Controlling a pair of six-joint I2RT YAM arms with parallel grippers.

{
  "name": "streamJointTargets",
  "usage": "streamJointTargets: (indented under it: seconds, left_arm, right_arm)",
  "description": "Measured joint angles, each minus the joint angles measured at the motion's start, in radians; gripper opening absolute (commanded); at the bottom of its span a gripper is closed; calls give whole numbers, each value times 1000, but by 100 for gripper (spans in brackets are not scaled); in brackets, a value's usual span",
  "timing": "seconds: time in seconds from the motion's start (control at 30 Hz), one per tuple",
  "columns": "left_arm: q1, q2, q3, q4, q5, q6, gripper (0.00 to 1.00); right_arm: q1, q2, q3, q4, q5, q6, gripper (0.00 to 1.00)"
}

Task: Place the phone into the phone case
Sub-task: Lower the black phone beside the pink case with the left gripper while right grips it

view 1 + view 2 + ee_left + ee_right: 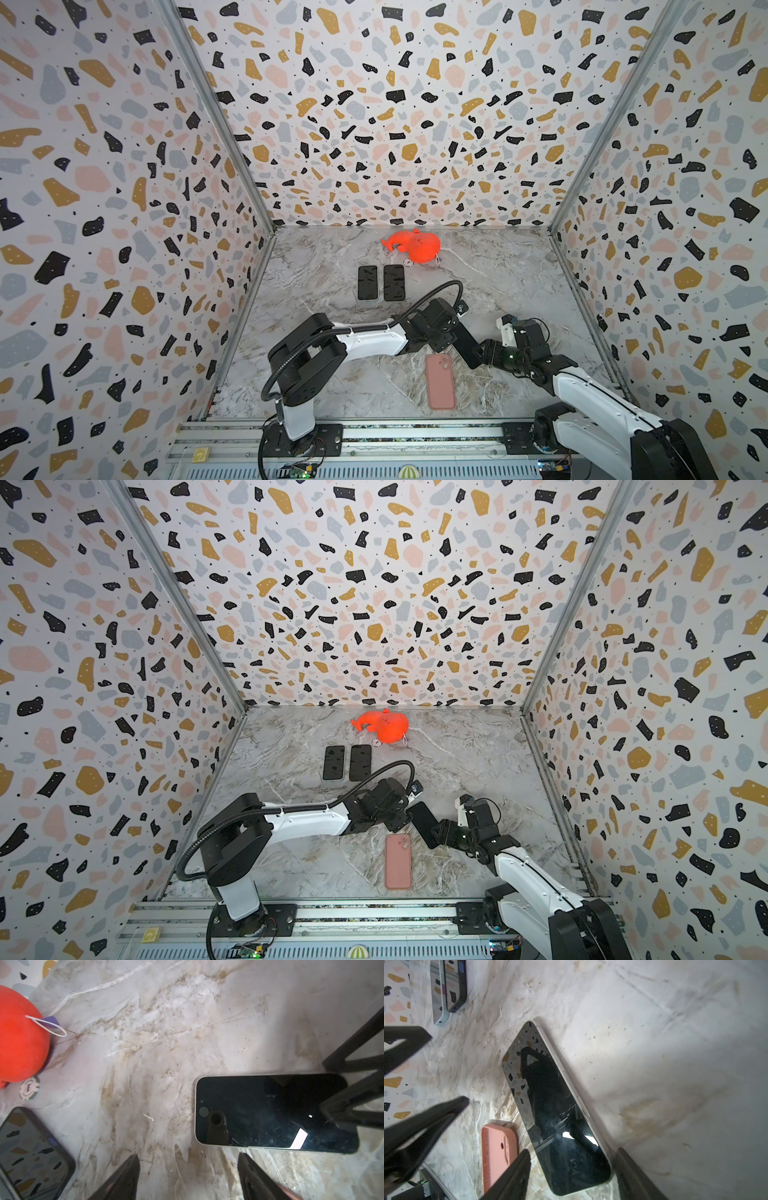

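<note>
A black-screened phone (pixel 467 347) (pixel 424 823) lies slanted on the marble table between my two grippers. The pink phone case (pixel 440 382) (pixel 398 862) lies flat just in front of it, hollow side up, nothing inside. My right gripper (pixel 573 1150) is open and straddles the near end of the phone (pixel 550 1105), with a gap showing beside one finger. The case (pixel 497 1153) lies beside that finger. My left gripper (pixel 189 1156) is open over bare table. The phone (pixel 270 1111) sits just beyond one fingertip, not between the fingers.
Two more dark phones (pixel 368 282) (pixel 394 282) lie side by side further back. An orange plush toy (pixel 415 245) sits by the back wall, with a small round chip (pixel 29 1088) next to it. Patterned walls close in three sides.
</note>
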Motion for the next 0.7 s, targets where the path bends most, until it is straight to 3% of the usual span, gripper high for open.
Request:
streamJointTargets:
  seconds: [0.23,0.47,0.7]
  left_arm:
    - [17,-162,-86,52,25,-155,80]
    - [20,-256,-171,85,43,-216,84]
    - [20,-289,-225,82,17,-278,89]
  right_arm:
    - [164,-13,10,-27,111,61,67]
    - [260,-51,41,-159,190,103,68]
    - [403,27,174,-292,348,114,73]
